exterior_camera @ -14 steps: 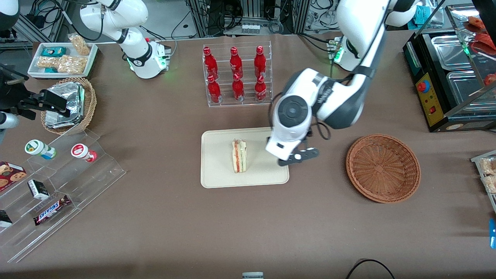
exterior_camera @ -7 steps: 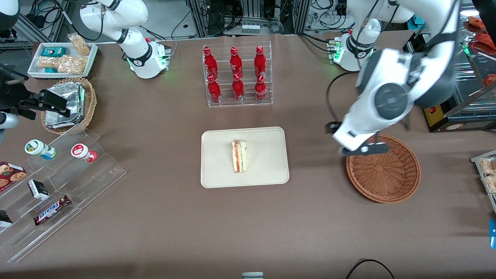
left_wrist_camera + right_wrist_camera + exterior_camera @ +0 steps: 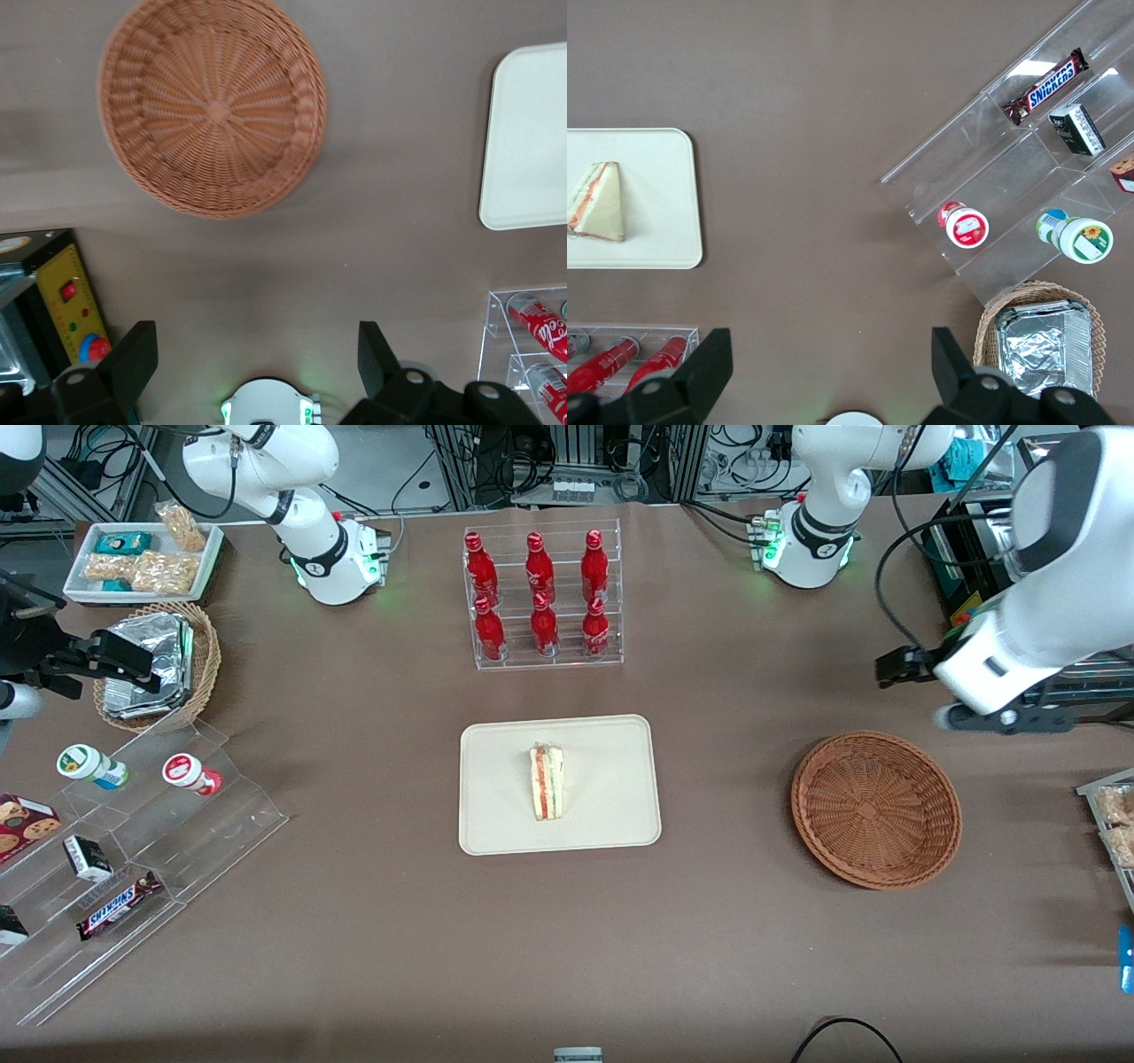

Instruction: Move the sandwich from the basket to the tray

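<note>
Sandwich (image 3: 547, 782) lying on its side, mid-tray (image 3: 496, 815), filling edge toward the parked arm's end. Basket (image 3: 875, 810) holding nothing, well apart from tray, toward the working arm's end. Gripper (image 3: 257, 367) spread wide, grasping nothing, raised over bare table beside basket, well apart from sandwich.

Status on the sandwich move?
Done: the sandwich lies on the tray and the basket is empty. In hand: nothing; the gripper is open, up above the table, farther from the front camera than the basket. Left: nothing visible.
</note>
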Controlling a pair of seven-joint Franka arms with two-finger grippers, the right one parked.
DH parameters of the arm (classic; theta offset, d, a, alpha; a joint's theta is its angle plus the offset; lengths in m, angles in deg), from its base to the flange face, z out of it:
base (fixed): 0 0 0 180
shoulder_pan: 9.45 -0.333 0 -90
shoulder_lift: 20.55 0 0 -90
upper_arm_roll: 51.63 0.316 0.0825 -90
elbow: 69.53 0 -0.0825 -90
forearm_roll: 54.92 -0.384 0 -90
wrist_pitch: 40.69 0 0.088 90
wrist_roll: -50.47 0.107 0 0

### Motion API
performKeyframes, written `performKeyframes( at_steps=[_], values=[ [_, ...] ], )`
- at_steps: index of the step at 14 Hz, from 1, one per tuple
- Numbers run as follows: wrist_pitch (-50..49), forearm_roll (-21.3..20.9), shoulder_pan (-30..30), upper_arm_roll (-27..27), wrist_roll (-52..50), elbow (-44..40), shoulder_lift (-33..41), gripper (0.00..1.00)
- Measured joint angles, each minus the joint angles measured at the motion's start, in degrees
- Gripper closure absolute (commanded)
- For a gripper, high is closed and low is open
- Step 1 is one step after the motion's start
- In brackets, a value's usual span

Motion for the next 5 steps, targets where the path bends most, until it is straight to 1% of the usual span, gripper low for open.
performKeyframes(
  at_steps=[2,5],
  values=[
    [0.0,0.0,-2.9,0.0,2.5,-0.4,2.1,0.00],
    [0.1,0.0,-6.2,0.0,3.4,-1.9,4.1,0.00]
  ],
)
